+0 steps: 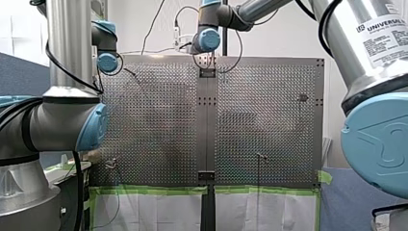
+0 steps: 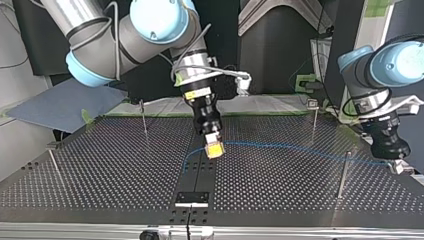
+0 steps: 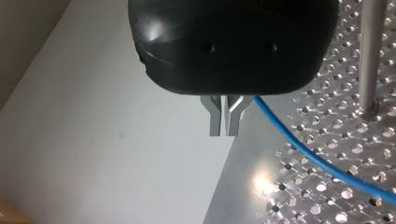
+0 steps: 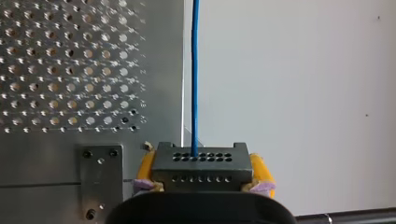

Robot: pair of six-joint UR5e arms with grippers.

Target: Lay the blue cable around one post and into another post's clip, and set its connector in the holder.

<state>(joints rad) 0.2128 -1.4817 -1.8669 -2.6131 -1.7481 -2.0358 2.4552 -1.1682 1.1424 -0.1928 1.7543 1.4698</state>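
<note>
Right tool [image 4: 201,173] clamps connector [image 4: 201,164]; blue cable [image 4: 195,70] runs straight ahead

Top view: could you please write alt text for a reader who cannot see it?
My right gripper, yellow-padded, holds the connector above the perforated table. The blue cable runs from it to my left gripper at the view's right. Thin posts stand on the table.
</note>
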